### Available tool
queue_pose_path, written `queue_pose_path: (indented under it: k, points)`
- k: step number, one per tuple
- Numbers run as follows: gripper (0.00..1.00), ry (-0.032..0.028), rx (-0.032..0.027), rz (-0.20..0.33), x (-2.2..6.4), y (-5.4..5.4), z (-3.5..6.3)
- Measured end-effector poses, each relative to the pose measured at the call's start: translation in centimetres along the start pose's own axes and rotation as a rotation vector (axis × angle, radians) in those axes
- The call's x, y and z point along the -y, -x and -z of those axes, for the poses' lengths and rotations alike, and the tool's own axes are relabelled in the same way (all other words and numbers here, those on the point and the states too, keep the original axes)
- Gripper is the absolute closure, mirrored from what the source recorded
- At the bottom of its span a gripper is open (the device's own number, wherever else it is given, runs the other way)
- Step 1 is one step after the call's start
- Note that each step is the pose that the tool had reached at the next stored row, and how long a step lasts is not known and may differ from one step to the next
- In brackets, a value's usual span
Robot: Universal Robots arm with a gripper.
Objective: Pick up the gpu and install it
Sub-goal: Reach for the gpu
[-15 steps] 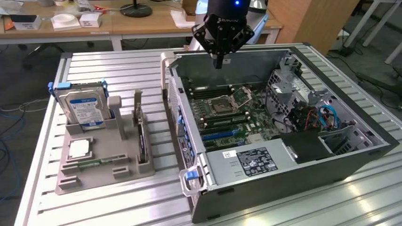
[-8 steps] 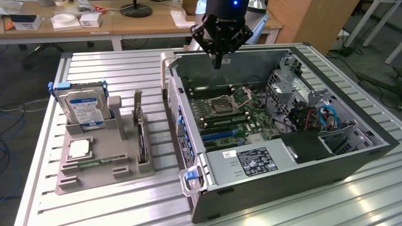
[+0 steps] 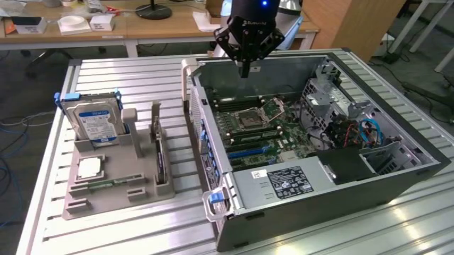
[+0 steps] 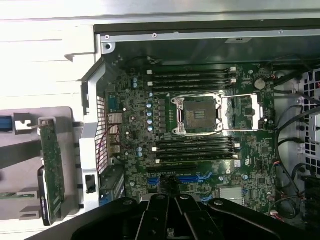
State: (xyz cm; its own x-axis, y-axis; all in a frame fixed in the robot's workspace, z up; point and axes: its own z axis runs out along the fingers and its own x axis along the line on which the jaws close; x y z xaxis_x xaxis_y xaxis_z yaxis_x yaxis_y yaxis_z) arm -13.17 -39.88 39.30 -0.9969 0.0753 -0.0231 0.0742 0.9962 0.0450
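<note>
The gpu [image 3: 160,155] stands on its thin edge in a slot of the grey holder [image 3: 114,199], between the hard drive [image 3: 95,121] and the open case [image 3: 354,183]. Its long axis runs alongside the case wall. The gripper [image 3: 245,71] hangs over the case's far side, closed tight and empty.

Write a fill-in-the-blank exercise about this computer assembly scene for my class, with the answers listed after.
The claw is ____ and holds nothing. The gpu stands in the grey holder, on the exterior view's ____ of the computer case. The hard drive has a ____ label. Missing words: shut; left; blue.
</note>
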Motion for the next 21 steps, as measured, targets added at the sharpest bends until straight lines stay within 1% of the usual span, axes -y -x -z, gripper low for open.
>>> queue_pose_path:
  k: [16, 19, 21]
  points:
    - [0.90, 0.0000, 0.0000, 0.000, 0.04, -0.51, 0.01]
    - [0.90, 0.0000, 0.0000, 0.000, 0.05, -0.65, 0.01]
    - [0.90, 0.0001, 0.0000, 0.000, 0.07, -0.93, 0.01]
